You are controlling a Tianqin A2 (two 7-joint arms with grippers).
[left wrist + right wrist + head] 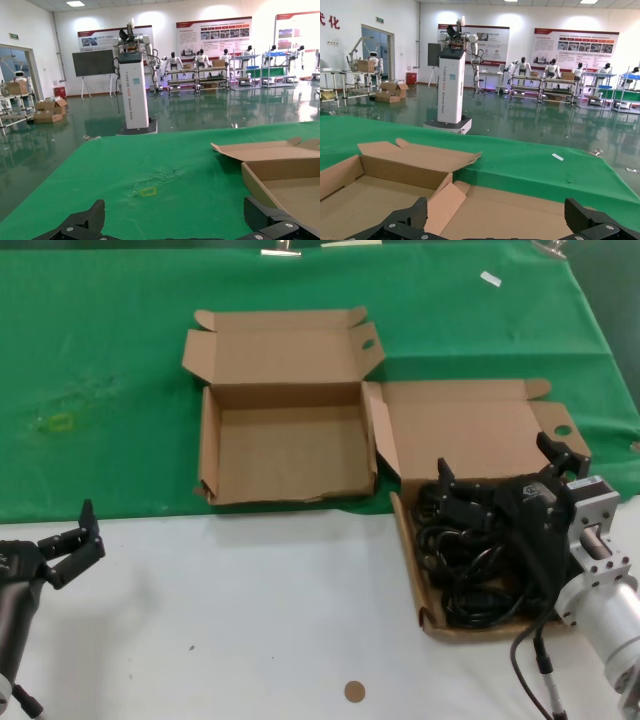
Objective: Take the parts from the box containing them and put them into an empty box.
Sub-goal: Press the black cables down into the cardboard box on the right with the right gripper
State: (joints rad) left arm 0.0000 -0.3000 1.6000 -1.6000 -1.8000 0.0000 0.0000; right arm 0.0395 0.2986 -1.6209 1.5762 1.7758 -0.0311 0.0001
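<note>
Black power cords (470, 575) lie tangled in the right-hand cardboard box (405, 540), whose lid (460, 425) lies open behind it. The empty box (285, 445) stands to its left on the green cloth, lid open, with a dented front left corner; it also shows in the left wrist view (287, 180) and the right wrist view (375, 187). My right gripper (500, 465) is open and empty, hovering over the back of the cord box. My left gripper (85, 540) is open and empty at the near left, over the white table.
A green cloth (100, 370) covers the far half of the table, the near half is white (250, 620). A small brown disc (354, 692) lies near the front edge. A white scrap (489, 279) lies on the cloth at the back right.
</note>
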